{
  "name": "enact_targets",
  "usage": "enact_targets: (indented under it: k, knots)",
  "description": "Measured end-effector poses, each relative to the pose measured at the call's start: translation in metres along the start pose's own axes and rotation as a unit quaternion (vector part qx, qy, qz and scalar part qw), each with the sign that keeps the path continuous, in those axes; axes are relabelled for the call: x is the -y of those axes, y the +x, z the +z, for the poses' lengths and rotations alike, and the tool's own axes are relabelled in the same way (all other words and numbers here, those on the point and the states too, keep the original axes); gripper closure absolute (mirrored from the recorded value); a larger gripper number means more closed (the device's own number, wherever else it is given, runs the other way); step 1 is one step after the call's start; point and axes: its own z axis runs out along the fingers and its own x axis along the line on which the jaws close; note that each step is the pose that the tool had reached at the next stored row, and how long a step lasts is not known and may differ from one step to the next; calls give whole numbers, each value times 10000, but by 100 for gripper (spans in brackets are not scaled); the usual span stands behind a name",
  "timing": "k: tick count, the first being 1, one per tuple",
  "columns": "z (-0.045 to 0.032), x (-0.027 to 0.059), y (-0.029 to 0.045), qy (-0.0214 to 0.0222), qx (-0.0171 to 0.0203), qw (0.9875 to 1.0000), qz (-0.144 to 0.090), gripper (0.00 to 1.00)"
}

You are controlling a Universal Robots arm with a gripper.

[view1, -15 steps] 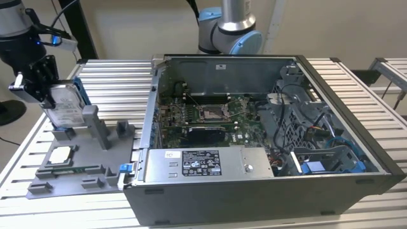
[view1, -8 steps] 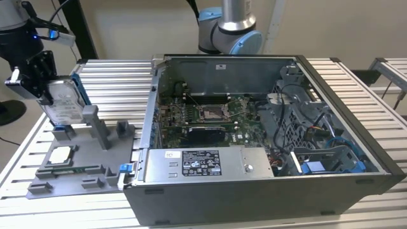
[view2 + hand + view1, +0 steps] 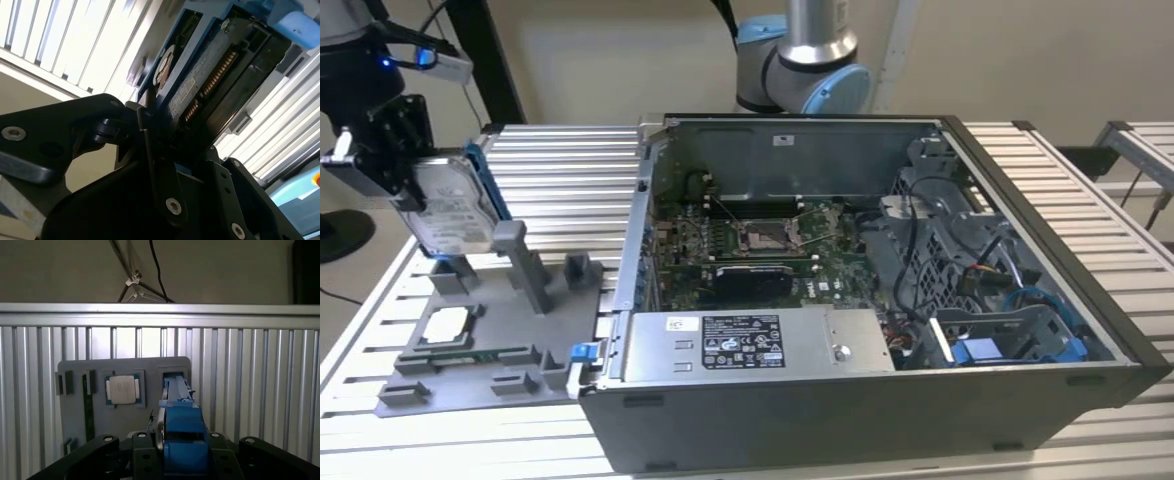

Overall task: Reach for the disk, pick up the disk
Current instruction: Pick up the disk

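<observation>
OK, exterior view: claw (image 3: 416, 195) is clamped shut on the disk (image 3: 454, 215) at this view's 9–10 o'clock, well apart from the case (image 3: 854, 420). Disk stands on edge, with its low end right at the tray (image 3: 467, 350) on the surface (image 3: 560, 170). Can't tell if that low end is clear of the tray or touching it. Risk 1: if it isn't clear, any sideways move drags it against the posts (image 3: 514, 255) at its 4 o'clock and levers it in the grip.

Second wrist view: disk (image 3: 210, 85) sits between the black fingers (image 3: 150, 145), jaws closed onto it with no gap visible. The hold is at one end only, and most of the disk's length hangs out past the claw (image 3: 182, 150). Risk 2: with that overhang, a jerk or fast swing could rotate the disk in the grip or let it slide out.

First wrist view: blue bracket (image 3: 182, 440) edge runs between the two sides of the claw (image 3: 177, 452), and the disk's far end lines up over the slot (image 3: 172, 374) in the tray (image 3: 150, 367). Risk 3: contact looks partly on the plastic, which I'd expect to flex and be slicker than metal, so a weaker hold than it looks. Risk 4: chip (image 3: 122, 390) sits in its pocket just beside the slot, so a dropped or tipped disk would likely land on or near it.
</observation>
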Motion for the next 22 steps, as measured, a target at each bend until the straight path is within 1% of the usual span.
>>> enact_targets:
  k: [13,22]
  knots:
    - [-204,-3,2,0,0,10000,-1,100]
    - [-323,-6,2,1,0,10000,0,100]
